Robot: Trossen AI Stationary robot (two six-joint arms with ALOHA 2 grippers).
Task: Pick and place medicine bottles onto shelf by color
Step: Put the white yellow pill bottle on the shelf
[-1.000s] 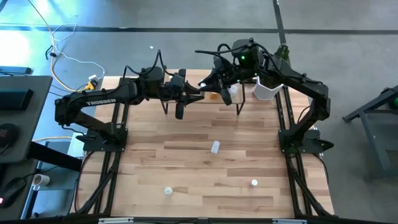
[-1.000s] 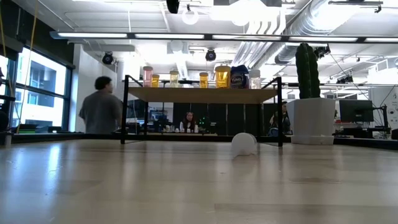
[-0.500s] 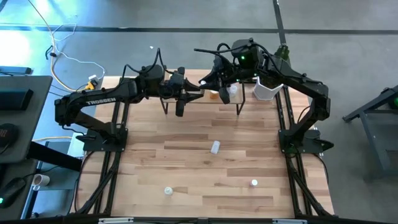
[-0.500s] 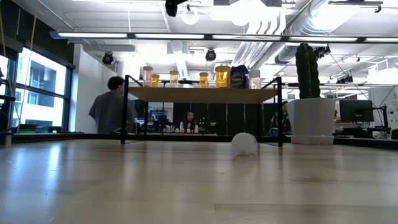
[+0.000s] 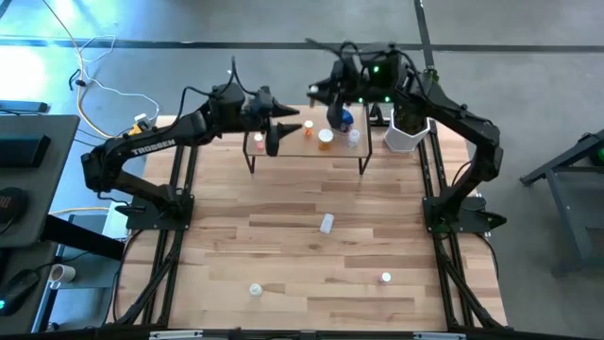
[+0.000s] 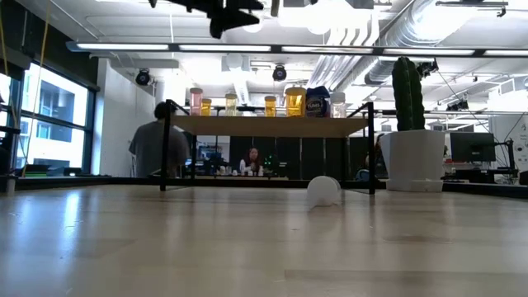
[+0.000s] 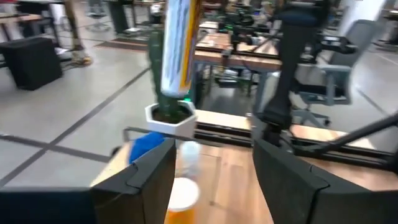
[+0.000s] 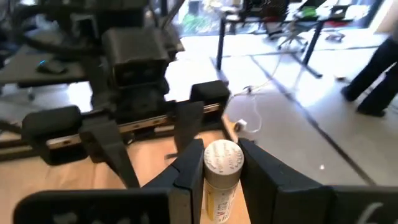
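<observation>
The shelf stands at the table's far middle and bears several medicine bottles: orange ones, a blue one, a pale one. The low view shows them in a row on the shelf top. My left gripper hovers open over the shelf's left part; an orange bottle with a white cap stands ahead of its fingers. My right gripper is high beyond the shelf's far edge, shut on a white-capped bottle. My right gripper pinches the bottle's body just under the white cap between its two fingers, one on each side. The bottle is lifted clear of shelf and table, its cap toward the wrist camera.
A white pot with a cactus stands right of the shelf. A white bottle lies mid-table, also seen in the low view; two small ones stand near the front edge. A person walks behind the table.
Both grippers have swung toward the table's far edge. My left gripper has drawn back off the shelf's middle, uncovering the orange bottles there. My right gripper, with its bottle, has left the shelf top and now hangs beyond the shelf's far side.
</observation>
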